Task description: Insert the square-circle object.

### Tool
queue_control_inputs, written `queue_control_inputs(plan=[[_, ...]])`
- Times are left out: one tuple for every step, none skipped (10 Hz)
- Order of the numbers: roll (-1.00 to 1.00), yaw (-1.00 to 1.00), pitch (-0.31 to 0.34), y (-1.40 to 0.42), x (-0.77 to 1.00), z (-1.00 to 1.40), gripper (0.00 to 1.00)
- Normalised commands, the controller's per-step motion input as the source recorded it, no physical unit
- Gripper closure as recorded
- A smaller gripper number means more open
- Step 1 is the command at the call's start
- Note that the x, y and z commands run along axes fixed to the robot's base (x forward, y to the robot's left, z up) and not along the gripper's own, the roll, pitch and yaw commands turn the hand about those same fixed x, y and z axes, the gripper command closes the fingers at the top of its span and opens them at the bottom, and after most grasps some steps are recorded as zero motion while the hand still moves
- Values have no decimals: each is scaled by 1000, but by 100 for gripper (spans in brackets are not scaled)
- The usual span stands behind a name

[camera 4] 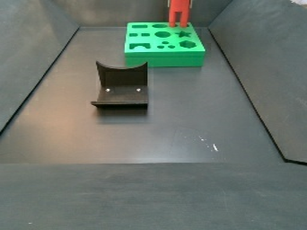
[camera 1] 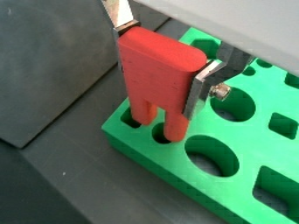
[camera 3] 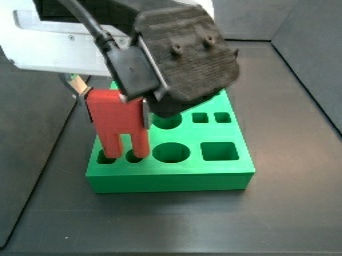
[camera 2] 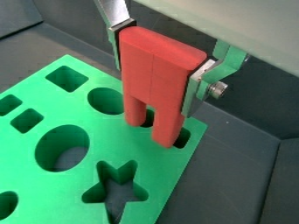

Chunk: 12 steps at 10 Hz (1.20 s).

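The square-circle object is a bright red flat piece with two parallel pegs, held upright between my gripper's silver fingers. It shows in both wrist views. The gripper is shut on its upper body. The pegs point down and their ends are just above two holes at a corner of the green board, which has several shaped holes. In a side view the red piece stands at the board's near left corner under the gripper.
The fixture stands on the dark floor, well away from the green board at the far end. The red piece shows above the board's far edge. Dark walls enclose the floor.
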Motion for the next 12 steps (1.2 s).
queue_control_inputs(plan=[[-226, 0, -51, 0, -271, -243, 100], [-151, 9, -71, -23, -260, -191, 100], [-81, 31, -77, -43, -311, -154, 100], [-30, 77, -79, -46, -306, -169, 100], [-14, 89, -91, -111, -366, -126, 100], [0, 149, -99, -86, -257, -226, 100], [0, 263, -76, -129, 0, -337, 100], [0, 289, -36, -83, 169, -500, 100], [0, 349, -37, 0, 211, -537, 100], [0, 300, -44, 0, 200, -531, 100], [1, 154, -36, 0, 274, -563, 100], [60, 0, -53, 0, 189, -577, 100]])
